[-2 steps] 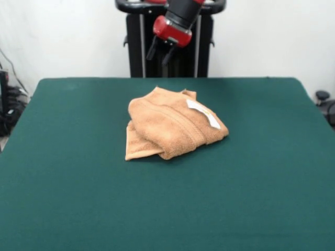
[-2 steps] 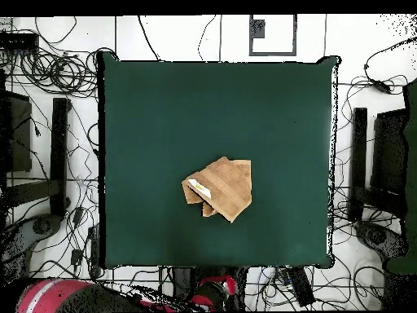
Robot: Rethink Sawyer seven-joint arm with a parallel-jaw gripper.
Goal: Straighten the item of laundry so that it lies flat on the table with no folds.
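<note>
Front view shows my gripper raised above the far edge of the tabletop, its two dark fingers hanging apart with nothing between them. It touches nothing.

Well below and in front of my gripper, clear of it, the towel lies in a folded heap near the middle of the tabletop. Several layers are stacked over one another: a rounded upper fold sits across the heap, and a flatter lower corner pokes out from under it on the side away from me. One woven band runs as a faint ridge across the top layer.

On the upper fold, on the part of the towel lying nearer to my gripper, a small white tag rests flat on the cloth. Any writing on it is too small to read.

Overhead, my gripper shows at the tabletop's edge beside the base, and the towel lies well out from it, with the tag at one end of the heap.

No containers are on the tabletop.
</note>
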